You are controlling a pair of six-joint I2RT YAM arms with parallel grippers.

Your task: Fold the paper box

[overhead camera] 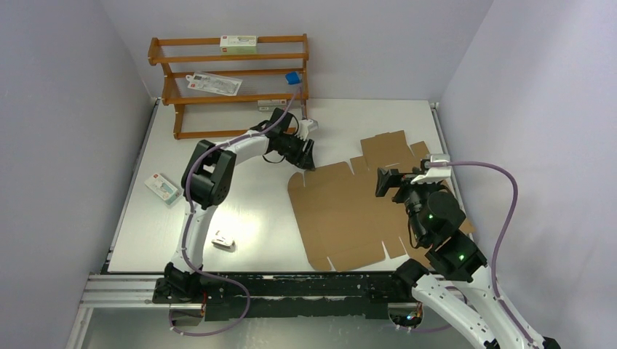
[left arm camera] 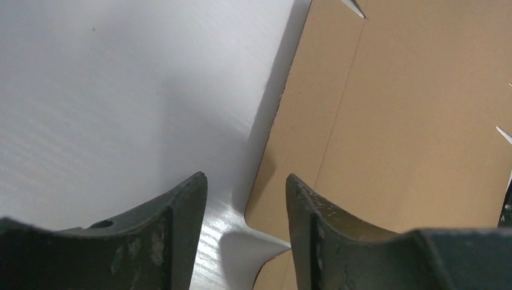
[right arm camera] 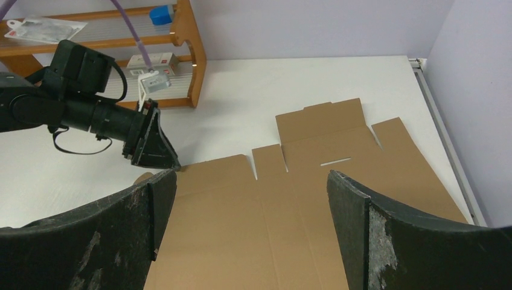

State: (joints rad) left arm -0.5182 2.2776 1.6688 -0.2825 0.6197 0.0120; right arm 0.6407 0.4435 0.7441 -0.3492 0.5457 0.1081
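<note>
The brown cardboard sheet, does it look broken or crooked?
Not broken: the flat brown corrugated cardboard sheet shows no tears or crumples. It does lie crooked, turned at a slant to the edges of the white table, with all its flaps lying flat.

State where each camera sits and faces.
Top external: above and behind, looking down on the flat brown corrugated cardboard sheet; the left arm and right arm show.
Left wrist: on the left arm, facing down at the sheet's edge; left end effector shows.
Right wrist: on the right arm, facing across the table over the sheet; right end effector shows.
Shared: all three show the sheet.
</note>
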